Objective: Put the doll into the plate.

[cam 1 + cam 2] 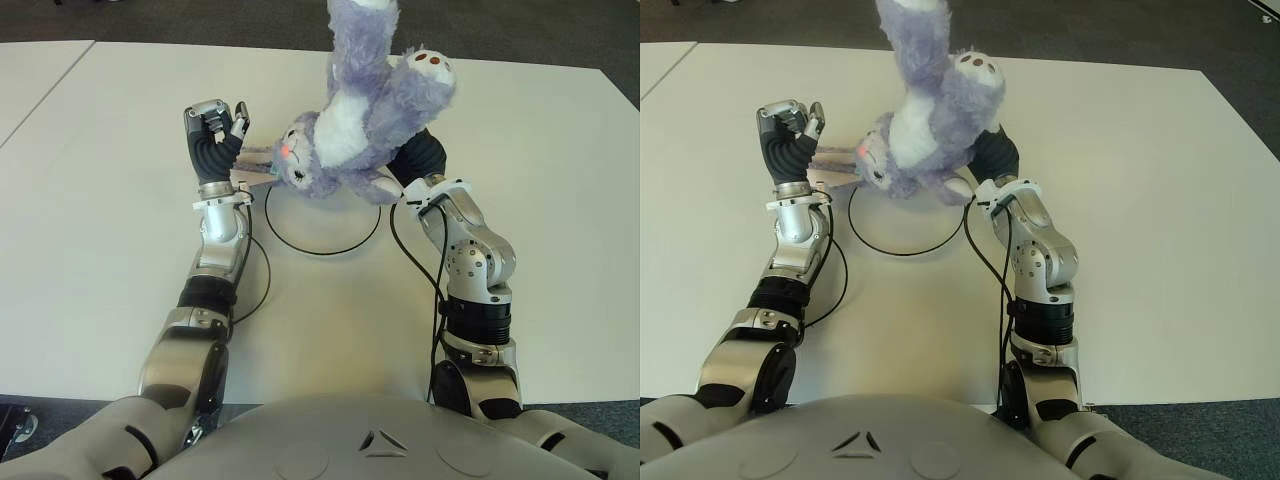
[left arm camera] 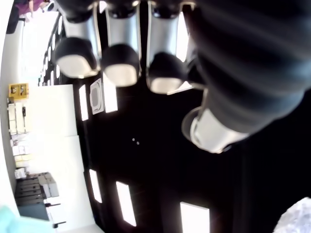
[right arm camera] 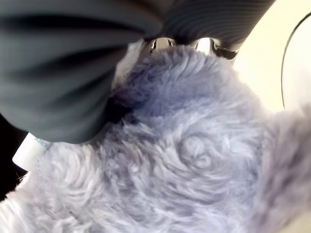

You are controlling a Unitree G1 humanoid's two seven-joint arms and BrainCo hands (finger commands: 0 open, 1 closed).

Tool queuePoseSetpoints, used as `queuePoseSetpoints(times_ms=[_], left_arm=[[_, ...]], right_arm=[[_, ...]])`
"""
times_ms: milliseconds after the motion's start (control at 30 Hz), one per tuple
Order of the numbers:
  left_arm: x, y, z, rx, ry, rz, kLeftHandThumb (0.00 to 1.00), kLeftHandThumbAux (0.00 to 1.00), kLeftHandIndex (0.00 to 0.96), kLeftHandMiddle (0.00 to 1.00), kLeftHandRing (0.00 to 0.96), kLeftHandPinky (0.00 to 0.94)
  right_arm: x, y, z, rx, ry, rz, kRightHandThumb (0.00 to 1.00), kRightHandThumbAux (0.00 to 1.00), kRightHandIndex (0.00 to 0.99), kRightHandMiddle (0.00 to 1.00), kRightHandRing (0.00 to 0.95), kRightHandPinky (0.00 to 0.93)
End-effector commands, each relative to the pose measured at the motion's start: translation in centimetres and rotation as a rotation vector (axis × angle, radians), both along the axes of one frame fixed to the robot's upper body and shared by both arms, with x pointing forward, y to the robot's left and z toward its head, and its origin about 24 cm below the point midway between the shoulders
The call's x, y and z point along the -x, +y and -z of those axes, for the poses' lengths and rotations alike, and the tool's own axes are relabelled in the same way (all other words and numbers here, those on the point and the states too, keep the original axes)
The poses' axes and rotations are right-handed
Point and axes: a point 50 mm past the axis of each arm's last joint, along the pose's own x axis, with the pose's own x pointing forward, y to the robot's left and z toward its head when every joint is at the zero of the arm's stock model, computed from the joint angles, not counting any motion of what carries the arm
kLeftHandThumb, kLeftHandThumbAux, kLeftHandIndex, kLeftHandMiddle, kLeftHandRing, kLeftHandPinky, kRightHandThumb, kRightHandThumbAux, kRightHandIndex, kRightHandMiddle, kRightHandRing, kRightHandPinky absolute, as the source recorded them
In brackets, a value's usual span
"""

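The doll [image 1: 370,110] is a purple plush rabbit with a white belly. It hangs head down above the plate [image 1: 320,250], a white dish with a thin dark rim lying flat on the table in front of me. My right hand [image 1: 420,155] is shut on the doll's body from the right, and purple fur [image 3: 194,145] fills the right wrist view. The doll's head and ears point toward my left hand [image 1: 213,130]. That hand is raised just left of the doll, fingers [image 2: 116,68] relaxed, with nothing in them.
The white table [image 1: 560,200] stretches wide on both sides of the plate. A second white table [image 1: 30,70] adjoins at the far left. Black cables [image 1: 435,290] run along both forearms.
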Motion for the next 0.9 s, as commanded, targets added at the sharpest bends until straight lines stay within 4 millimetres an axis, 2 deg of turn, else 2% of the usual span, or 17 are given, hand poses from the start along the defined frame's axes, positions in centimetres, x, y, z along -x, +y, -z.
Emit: queuePoseSetpoints(times_ms=[33,567,900], left_arm=[[3.19,0.55,5.93,-0.004,0.21,-0.05,0.471,0.807,0.851,0.9,0.903,0.89],[3.38,0.42,5.76,0.019,0.166,-0.079,0.446,0.806,0.862,0.907,0.908,0.891],[3.42,0.37,5.79,0.026,0.161,-0.084,0.439,0.808,0.862,0.906,0.907,0.89]], right_arm=[[0.13,-0.24,1.05,0.029,0.024,0.036,0.853,0.679,0.394,0.541,0.877,0.885],[0.43,0.25,1.09,-0.065,0.025,0.024,0.853,0.679,0.395,0.541,0.88,0.887],[0.58,0.39,1.02,0.002,-0.013,-0.026,0.853,0.679,0.394,0.54,0.874,0.879]])
